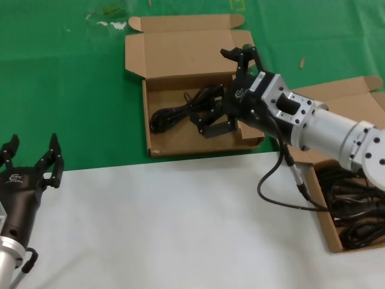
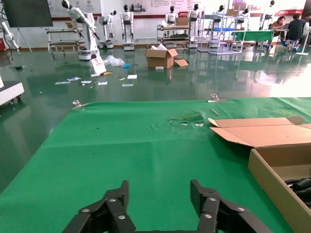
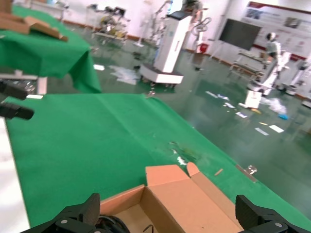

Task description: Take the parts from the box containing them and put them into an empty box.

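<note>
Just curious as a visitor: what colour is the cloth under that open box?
Green cloth, seen best in the head view, beneath the box.

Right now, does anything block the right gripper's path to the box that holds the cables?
Nothing visible. The right gripper hangs open over the middle box, where one cable lies; the full box sits open-topped under that arm. The left gripper idles apart.

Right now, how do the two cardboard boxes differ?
The middle box lies on the green cloth holding one black cable, with the right end effector open over it. The right box is packed with cables. Both are brown, shallow, lids open.
</note>
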Tool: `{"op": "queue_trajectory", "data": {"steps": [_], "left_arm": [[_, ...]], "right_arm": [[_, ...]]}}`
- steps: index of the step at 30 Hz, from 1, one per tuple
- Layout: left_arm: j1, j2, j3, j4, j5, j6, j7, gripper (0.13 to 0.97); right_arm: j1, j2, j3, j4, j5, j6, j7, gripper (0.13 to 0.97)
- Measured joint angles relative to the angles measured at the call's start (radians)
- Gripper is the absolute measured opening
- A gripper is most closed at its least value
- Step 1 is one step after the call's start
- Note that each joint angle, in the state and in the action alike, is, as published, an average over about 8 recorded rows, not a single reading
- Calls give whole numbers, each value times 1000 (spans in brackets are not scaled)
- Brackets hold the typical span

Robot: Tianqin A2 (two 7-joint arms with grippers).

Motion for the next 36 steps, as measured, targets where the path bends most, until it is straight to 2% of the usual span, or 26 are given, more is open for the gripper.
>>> {"op": "queue_trajectory", "data": {"steps": [2, 10, 14, 22, 31, 36], "left_arm": [[0, 0, 0, 0, 0, 0, 0, 411], [0, 0, 0, 0, 0, 0, 0, 627], [0, 0, 0, 0, 0, 0, 0, 627], [0, 0, 0, 0, 0, 0, 0, 806], [0, 0, 0, 0, 0, 0, 1, 918], [0, 0, 0, 0, 0, 0, 0, 942]], "right_arm": [[-21, -4, 11, 6, 18, 22, -7, 956], [-108, -21, 55, 29, 89, 112, -37, 966], [-151, -29, 77, 40, 125, 158, -52, 966], [-237, -46, 122, 64, 196, 248, -82, 966], [-334, -64, 171, 90, 276, 349, -116, 966], [-388, -75, 199, 104, 321, 406, -134, 966]]}}
